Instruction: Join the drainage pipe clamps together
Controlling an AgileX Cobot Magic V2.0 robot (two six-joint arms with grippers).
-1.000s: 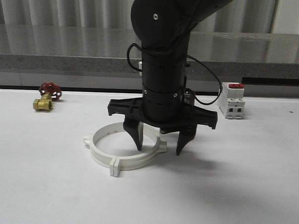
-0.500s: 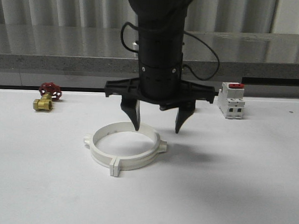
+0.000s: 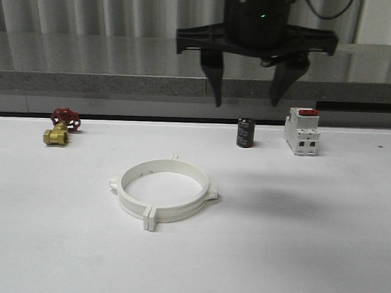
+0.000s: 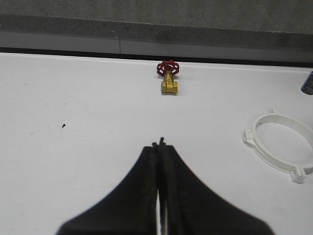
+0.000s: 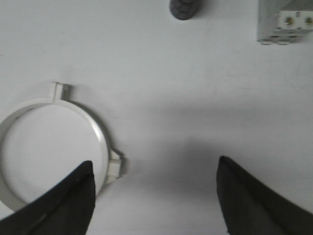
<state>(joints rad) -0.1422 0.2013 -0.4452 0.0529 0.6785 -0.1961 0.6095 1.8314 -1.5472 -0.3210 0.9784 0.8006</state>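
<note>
The two white drainage pipe clamps (image 3: 162, 189) lie on the white table as one closed ring, their end tabs meeting at the front and back. The ring also shows in the left wrist view (image 4: 281, 147) and the right wrist view (image 5: 100, 134). My right gripper (image 3: 249, 100) hangs high above the table, behind and to the right of the ring, open with nothing between its fingers. In the right wrist view the right gripper (image 5: 155, 166) spans bare table beside the ring. My left gripper (image 4: 159, 144) is shut and empty, over bare table well left of the ring.
A black cylinder (image 3: 245, 133) and a white breaker with a red switch (image 3: 302, 130) stand at the back right. A brass valve with a red handle (image 3: 61, 128) lies at the back left. A grey ledge runs behind the table.
My right gripper has risen from just above the ring to high over the table and shifted right, still open. The ring has stayed put. The black cylinder has come into sight.
</note>
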